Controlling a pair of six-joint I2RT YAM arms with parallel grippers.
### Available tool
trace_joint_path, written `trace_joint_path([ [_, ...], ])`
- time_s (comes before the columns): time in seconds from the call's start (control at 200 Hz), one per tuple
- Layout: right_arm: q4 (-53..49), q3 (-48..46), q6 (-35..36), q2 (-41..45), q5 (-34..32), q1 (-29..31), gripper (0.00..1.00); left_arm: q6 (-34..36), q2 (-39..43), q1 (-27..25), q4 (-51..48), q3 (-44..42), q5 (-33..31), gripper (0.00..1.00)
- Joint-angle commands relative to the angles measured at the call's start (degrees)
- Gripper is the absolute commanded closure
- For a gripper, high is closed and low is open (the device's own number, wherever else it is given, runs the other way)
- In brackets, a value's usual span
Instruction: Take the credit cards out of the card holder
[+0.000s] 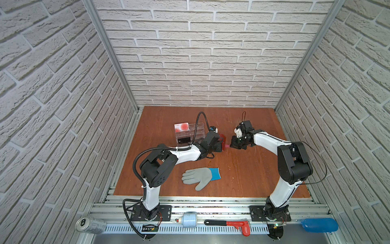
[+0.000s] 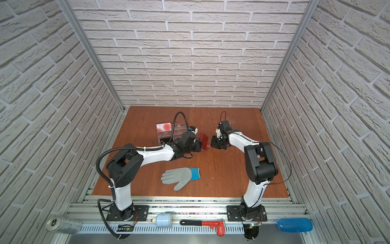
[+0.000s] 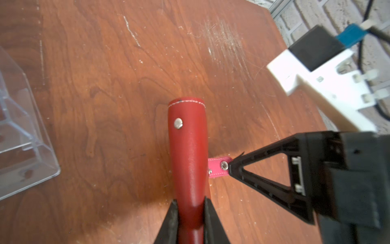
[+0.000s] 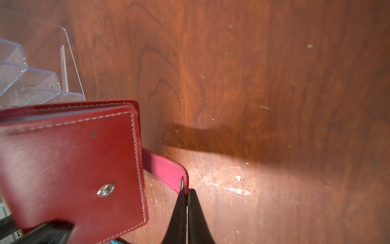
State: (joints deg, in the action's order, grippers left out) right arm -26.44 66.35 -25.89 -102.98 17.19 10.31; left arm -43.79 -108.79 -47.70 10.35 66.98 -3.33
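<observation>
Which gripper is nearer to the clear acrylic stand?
Left. The left gripper, shut on the card holder, sits just beside the clear stand; the right gripper, pinching the strap, is on the holder's far side, farther from the stand.

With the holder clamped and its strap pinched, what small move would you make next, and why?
Probably draw the right gripper a little away from the card holder, keeping its pinch on the strap tab. The strap is off the cover's snap stud, yet the covers lie closed, and the left gripper clamps the holder to resist the pull.
</observation>
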Motion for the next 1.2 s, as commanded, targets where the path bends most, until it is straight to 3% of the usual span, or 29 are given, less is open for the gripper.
trace_joint_path([
  [0.0, -1.84, -0.42, 1.47, 3.90, -2.48, -0.44, 0.94, -0.75, 2.20, 0.66, 3.25, -0.28, -2.39, 1.00],
  [0.17, -2.63, -1.02, 1.71, 5.51, -2.76, -0.71, 0.94, -3.16, 0.55, -0.19, 3.44, 0.25, -2.10, 1.00],
  [0.685, -3.65, -5.11, 2.33, 11.22, -5.25, -3.68, 0.94, -20.66, -7.64, -5.26, 9.94, -2.64, -2.75, 1.00],
  [0.9, -1.02, -9.67, 1.50, 12.67, -4.93, -3.64, 0.94, -21.83, -8.45, -5.91, 9.82, -4.19, -3.28, 1.00],
  [1.105, -0.12, -10.18, 1.80, 11.46, -5.35, -3.80, 0.94, -19.43, -8.69, -6.09, 6.97, -3.28, -3.35, 0.84],
  [1.195, 0.26, -10.18, 1.66, 10.96, -5.02, -3.93, 0.94, -18.98, -8.40, -5.91, 6.47, -3.34, -3.28, 0.66],
])
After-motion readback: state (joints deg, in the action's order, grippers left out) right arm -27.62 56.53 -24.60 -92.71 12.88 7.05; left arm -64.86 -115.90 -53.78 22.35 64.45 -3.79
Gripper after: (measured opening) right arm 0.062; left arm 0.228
